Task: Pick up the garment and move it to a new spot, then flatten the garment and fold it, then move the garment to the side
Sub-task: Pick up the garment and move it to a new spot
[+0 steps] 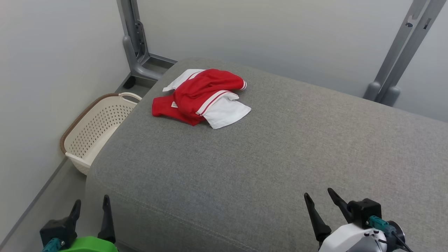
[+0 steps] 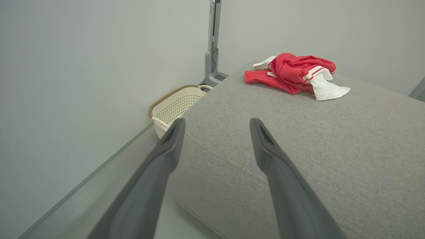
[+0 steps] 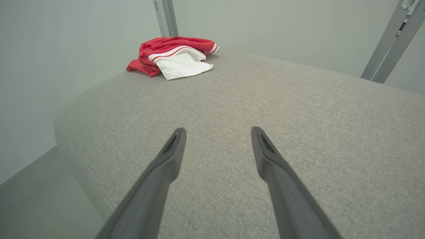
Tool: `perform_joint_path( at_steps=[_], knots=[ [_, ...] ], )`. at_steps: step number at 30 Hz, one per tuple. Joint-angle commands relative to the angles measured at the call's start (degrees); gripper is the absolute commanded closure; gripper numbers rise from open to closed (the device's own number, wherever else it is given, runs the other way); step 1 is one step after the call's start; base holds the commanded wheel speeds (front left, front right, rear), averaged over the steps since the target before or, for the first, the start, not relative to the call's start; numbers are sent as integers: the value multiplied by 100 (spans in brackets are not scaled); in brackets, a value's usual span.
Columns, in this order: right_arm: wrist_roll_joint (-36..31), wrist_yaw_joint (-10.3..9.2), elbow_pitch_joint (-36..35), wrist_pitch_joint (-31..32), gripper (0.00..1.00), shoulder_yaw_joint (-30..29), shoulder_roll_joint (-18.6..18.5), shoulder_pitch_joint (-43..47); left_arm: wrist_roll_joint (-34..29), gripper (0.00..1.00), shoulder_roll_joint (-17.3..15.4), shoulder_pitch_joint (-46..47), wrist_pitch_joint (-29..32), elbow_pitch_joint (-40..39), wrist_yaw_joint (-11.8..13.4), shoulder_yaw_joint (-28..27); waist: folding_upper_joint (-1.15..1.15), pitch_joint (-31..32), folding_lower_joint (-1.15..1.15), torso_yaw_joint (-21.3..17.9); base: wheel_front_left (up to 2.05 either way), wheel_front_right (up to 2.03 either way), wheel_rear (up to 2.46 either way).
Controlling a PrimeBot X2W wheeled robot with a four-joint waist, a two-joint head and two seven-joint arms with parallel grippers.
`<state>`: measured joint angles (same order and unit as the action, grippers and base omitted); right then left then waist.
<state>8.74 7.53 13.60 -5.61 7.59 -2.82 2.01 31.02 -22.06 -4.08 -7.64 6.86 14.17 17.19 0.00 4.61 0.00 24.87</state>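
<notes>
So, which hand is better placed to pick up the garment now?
Left, probably. The garment lies on the far left part of the cushion, on the basket side, where the left hand is. The right hand must reach across. Both are open and empty.

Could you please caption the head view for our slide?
Crumpled garment lies on grey cushion; left gripper, right gripper open.

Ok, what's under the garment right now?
The crumpled garment rests on the grey cushion, whose fabric shows all round it. Anything beneath its bunched folds is covered and cannot be seen.
</notes>
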Motion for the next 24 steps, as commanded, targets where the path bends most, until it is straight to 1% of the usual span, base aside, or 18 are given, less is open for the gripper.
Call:
perform_joint_path(
  at_steps=[1, 4, 9, 13, 15, 18, 24],
  knots=[
    [-51, -8, -27, 19, 0, 4, -14, -49, 29, 0, 24, 122, 38, -16, -30, -2, 0, -23, 0, -26, 0, 0, 0],
    [-117, -8, -86, 78, 0, -7, -15, -75, 98, 0, 31, 384, 275, 118, -185, 112, 0, -101, 0, -87, 0, 0, 0],
    [-328, -8, -318, 273, 0, -31, -15, -125, 336, 0, 123, 1336, 1173, 679, -519, 367, 0, -422, 0, -232, 0, 0, 0],
    [-603, -8, -623, 522, 0, 102, -17, -315, 470, 0, 149, 2282, 1975, 1277, -779, 511, 0, -881, 0, -574, 0, 0, 0],
    [-780, -8, -774, 639, 0, 146, -19, -417, 501, 0, 142, 2792, 2237, 1514, -899, 542, 0, -1120, 0, -743, 0, 0, 0],
    [-896, -8, -1018, 810, 0, 153, -118, -516, 553, 0, 183, 3434, 2519, 1872, -1028, 554, 0, -1463, 0, -926, 0, 0, 0],
    [-980, -8, -1457, 1112, 0, 329, -414, -650, 674, 0, 181, 4454, 2766, 2512, -1179, 425, 0, -2057, 0, -1245, 0, 0, 0]
  ],
)
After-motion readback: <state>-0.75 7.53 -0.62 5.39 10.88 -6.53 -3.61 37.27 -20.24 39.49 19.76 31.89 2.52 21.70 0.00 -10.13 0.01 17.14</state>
